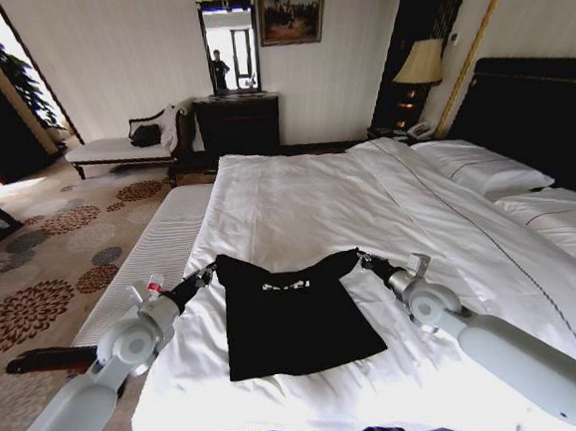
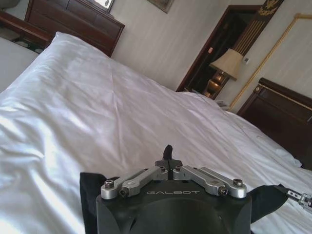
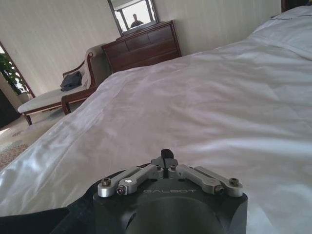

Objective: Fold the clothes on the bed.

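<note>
Clearly you were mid-fold: the black T-shirt [image 1: 296,320] lay on the bed [image 1: 297,200], left claw [image 1: 211,272] and right claw [image 1: 363,260] each pinched together on a sleeve — next called for matched, level travel.

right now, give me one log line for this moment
stage: fold start | left hand: shut on T-shirt left sleeve | right hand: shut on right sleeve | T-shirt: flat on bed

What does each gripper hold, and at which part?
The left gripper is shut on the T-shirt at its left sleeve tip; the right gripper is shut on its right sleeve tip, on the bed.
</note>
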